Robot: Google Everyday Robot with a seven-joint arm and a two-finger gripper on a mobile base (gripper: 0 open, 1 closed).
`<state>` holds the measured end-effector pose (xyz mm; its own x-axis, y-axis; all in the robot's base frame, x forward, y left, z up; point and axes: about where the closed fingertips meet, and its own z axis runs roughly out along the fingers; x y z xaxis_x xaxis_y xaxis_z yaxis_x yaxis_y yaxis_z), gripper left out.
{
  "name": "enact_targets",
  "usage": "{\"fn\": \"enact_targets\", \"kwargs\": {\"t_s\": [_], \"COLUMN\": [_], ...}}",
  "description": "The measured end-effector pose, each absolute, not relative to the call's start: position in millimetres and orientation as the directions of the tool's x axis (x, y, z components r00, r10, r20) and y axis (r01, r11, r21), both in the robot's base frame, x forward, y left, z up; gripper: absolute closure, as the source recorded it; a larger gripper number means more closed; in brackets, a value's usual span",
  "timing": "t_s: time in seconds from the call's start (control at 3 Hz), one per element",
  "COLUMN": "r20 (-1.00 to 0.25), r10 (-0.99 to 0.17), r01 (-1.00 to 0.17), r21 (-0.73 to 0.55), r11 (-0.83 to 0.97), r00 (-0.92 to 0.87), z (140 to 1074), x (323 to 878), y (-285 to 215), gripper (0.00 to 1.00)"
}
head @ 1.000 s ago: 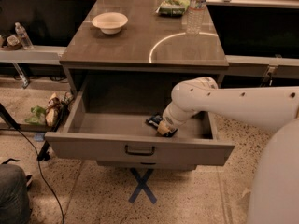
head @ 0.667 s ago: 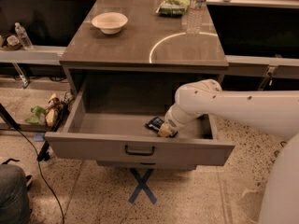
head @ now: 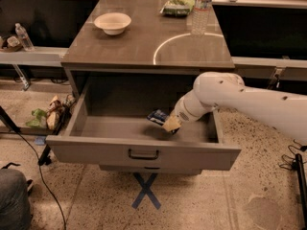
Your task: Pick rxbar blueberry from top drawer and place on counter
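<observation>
The top drawer (head: 144,150) is pulled open below the counter (head: 144,47). The rxbar blueberry (head: 156,116), a dark blue wrapper with pale markings, is inside the drawer at its right middle, tilted and a little above the floor of the drawer. My gripper (head: 171,124) reaches down into the drawer from the right and is shut on the bar's right end. The white arm (head: 240,97) crosses over the drawer's right side wall.
On the counter stand a white bowl (head: 112,22), a water bottle (head: 201,6) and a green snack bag (head: 177,5). A blue tape X (head: 145,190) marks the floor before the drawer. Bags (head: 50,115) and a cable (head: 33,152) lie at the left.
The gripper and the rxbar blueberry have risen slightly from the drawer floor. The arm has shifted a little upward.
</observation>
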<state>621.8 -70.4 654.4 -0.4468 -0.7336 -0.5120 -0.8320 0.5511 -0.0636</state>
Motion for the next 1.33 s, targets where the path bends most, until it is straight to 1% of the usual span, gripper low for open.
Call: {"fn": "enact_targets", "kwargs": {"t_s": [0.33,0.67,1.33], "r20": [-0.549,-0.566,-0.602], "r10": [-0.773,-0.797,-0.793], "r01": [-0.889,-0.921,-0.949], "r21": [-0.111,-0.158,-0.185], "r11": [0.444,0.355,0.256], "r00": [-0.317,-0.211,-0.096], "z": [681,705,755], "x": [631,637,635], "y": [-65,-61,-69], "gripper": [1.00,1.00,1.00]}}
